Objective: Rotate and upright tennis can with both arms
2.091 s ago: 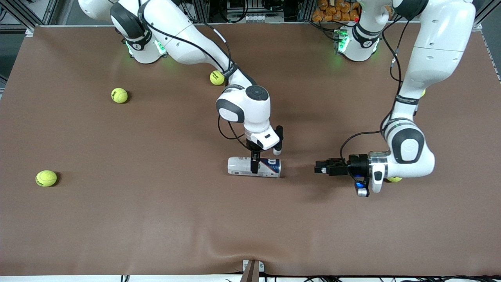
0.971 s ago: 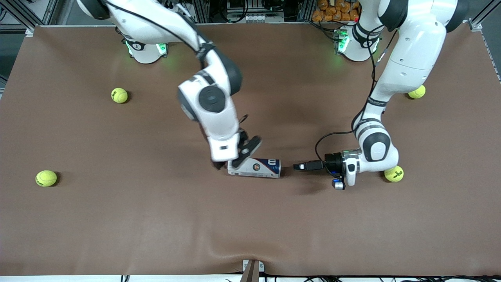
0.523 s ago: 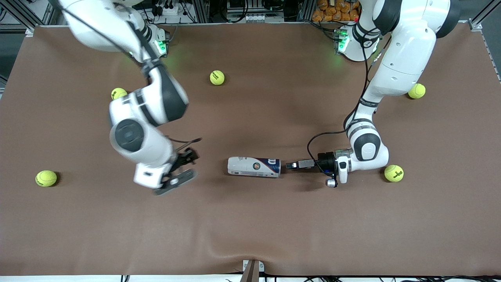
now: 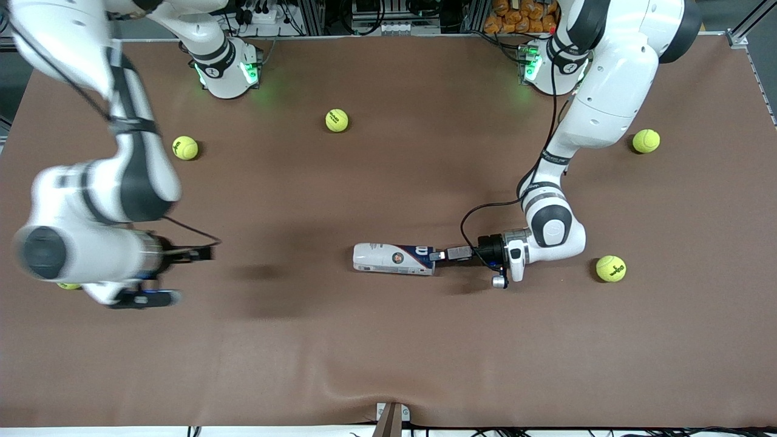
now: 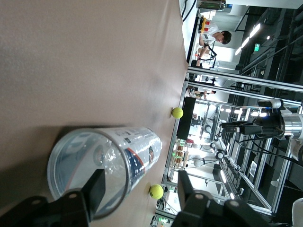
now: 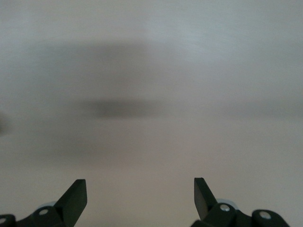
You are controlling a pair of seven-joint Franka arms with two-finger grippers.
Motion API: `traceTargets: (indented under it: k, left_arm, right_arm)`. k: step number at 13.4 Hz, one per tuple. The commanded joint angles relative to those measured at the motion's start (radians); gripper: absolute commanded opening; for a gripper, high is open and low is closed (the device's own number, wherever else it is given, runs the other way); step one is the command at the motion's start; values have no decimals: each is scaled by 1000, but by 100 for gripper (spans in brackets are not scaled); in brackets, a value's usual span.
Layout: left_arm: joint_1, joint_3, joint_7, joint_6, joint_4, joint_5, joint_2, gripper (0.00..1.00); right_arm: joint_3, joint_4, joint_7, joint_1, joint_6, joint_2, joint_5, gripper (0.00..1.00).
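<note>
One tennis can point(image 4: 393, 259) is lying on its side on the brown table point(image 4: 388, 352), near the middle and somewhat toward the front edge, its clear open mouth facing the left arm's end. Left gripper point(image 4: 438, 255) is sitting low at that mouth, one finger point(image 5: 94, 191) reaching inside the rim and the other outside it, jaws parted and not visibly pinching the wall yet. Right gripper point(image 4: 203, 253) is hanging spread wide and empty over bare table toward the right arm's end, well apart from the can; its wrist view is showing only blurred table. Step in hand, by judgement: the left arm is taking hold of the can's rim. Next move is calling for a firm pinch on the thin wall, then a lift and swing to stand the can on its closed base, probably with the right gripper steadying the other end. Five tennis balls are showing around: one point(image 4: 610, 268) near the left arm's elbow, one point(image 4: 646, 141) toward the left arm's corner, two point(image 4: 337, 120) point(image 4: 185, 147) toward the back edge, one partly hidden under the right arm's wrist; none is blocking the can.
</note>
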Motion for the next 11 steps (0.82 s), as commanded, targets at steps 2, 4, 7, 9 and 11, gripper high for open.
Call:
traceTargets:
  k: [2, 4, 7, 9, 11]
  left_arm:
    - [-18, 2, 27, 11, 35, -53, 23, 59]
    - [-29, 2, 29, 11, 36, -48, 23, 38]
    - [-37, 4, 29, 19, 36, -45, 18, 0]
    - [-35, 13, 29, 29, 53, -27, 0, 0]
    - [-23, 19, 10, 32, 91, 57, -17, 0]
  right_arm:
    - [-24, -86, -24, -42, -34, -154, 16, 100]
    - [-26, -148, -27, -62, -23, -243, 16, 100]
    - [-38, -194, -41, -74, -20, -367, 13, 100]
    - [-43, -246, -122, -79, -8, -445, 7, 100]
    - [-43, -291, -134, -79, -3, -510, 2, 100]
